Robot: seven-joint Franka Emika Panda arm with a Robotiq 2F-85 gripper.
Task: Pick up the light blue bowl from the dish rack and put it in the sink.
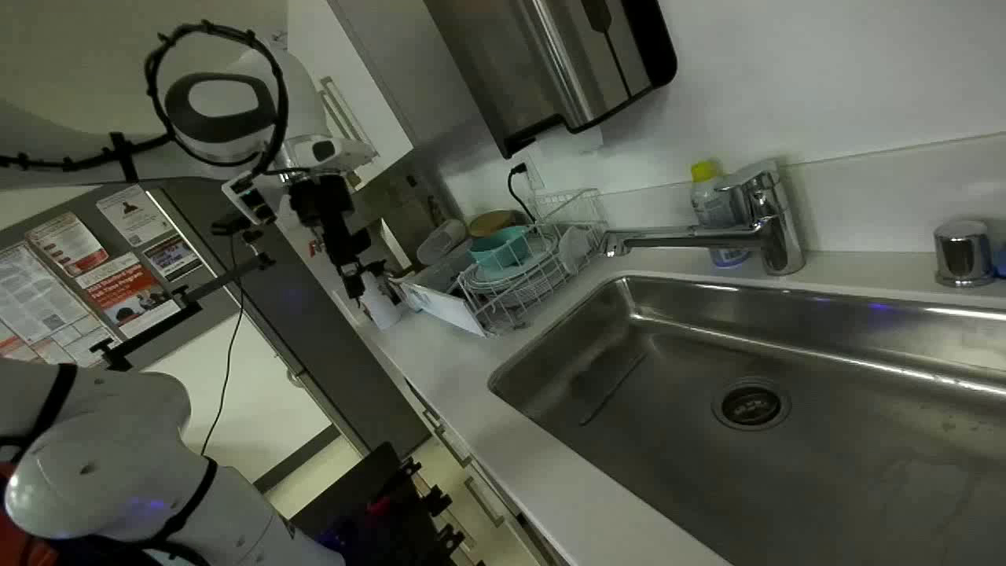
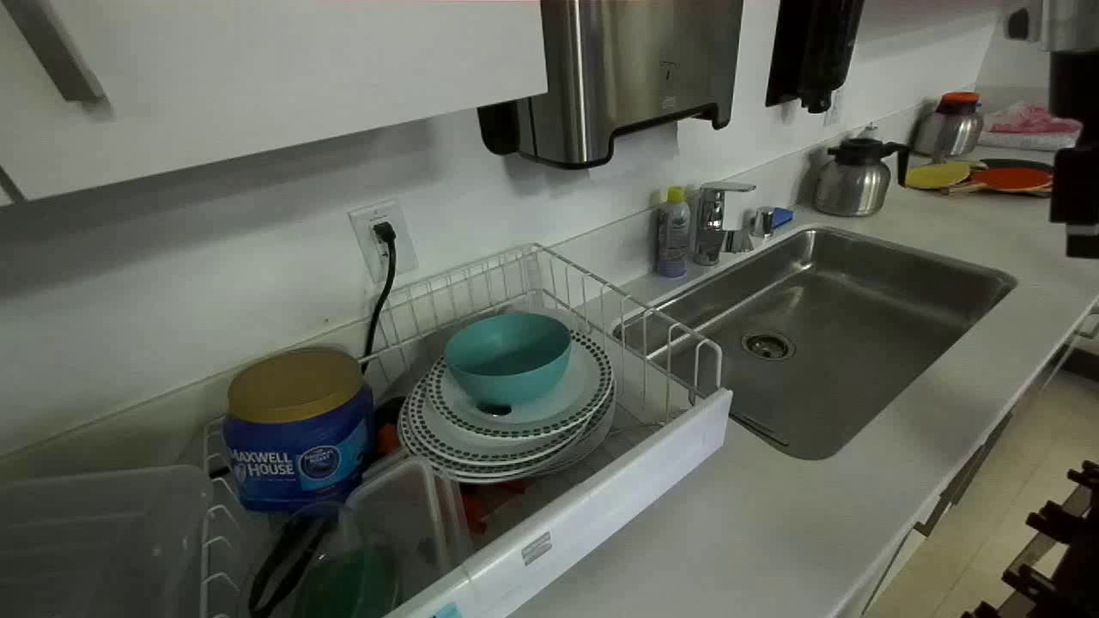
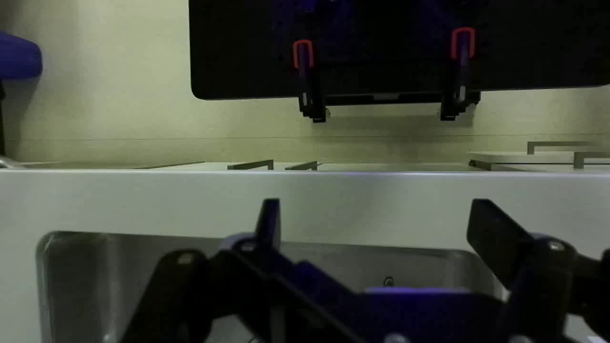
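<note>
The light blue bowl sits upright on a stack of plates in the dish rack. In an exterior view the bowl and the rack show beyond the sink's far end. The steel sink shows in both exterior views, with its basin wall and drain in sight. My gripper is open and empty, high above the counter and sink in the wrist view. It hangs in the air away from the bowl. The bowl is out of the wrist view.
A chrome faucet and a spray bottle stand behind the sink. A coffee tub and clear containers fill the rack's near end. A paper towel dispenser hangs above. A steel jug stands past the sink.
</note>
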